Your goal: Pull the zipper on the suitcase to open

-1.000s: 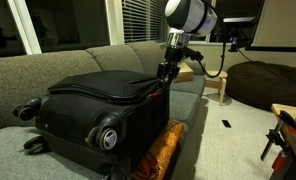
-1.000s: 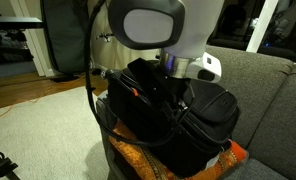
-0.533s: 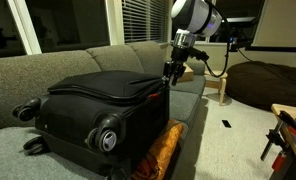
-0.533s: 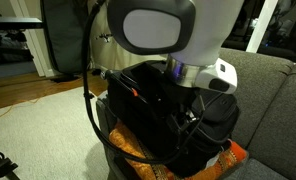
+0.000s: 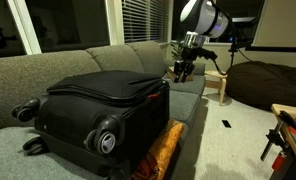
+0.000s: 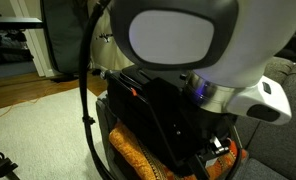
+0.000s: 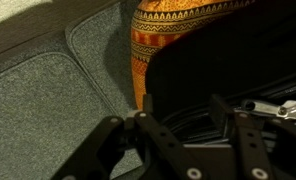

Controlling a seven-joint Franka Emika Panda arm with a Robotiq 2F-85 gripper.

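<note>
The black suitcase [image 5: 98, 110] lies flat on the grey sofa [image 5: 48, 65], with its grey-hubbed wheels toward the camera. It also shows in an exterior view [image 6: 148, 110] and in the wrist view [image 7: 228, 70]. The zipper [image 5: 108, 96] runs as a thin dark track round the lid edge. A small reddish tab [image 6: 134, 91] sits on it near the corner. My gripper [image 5: 183, 70] hangs above and beyond the suitcase's far corner, apart from it. In the wrist view my gripper [image 7: 180, 122] is open, with nothing between its fingers.
An orange patterned cushion [image 5: 163, 150] is wedged under the suitcase's front; it also shows in the wrist view [image 7: 173, 30]. A wooden side table [image 5: 220, 82] and a dark beanbag [image 5: 268, 85] stand beyond the sofa arm. My own arm [image 6: 188, 40] blocks much of an exterior view.
My gripper has moved away from the suitcase's corner, toward the sofa arm. The suitcase has not moved.
</note>
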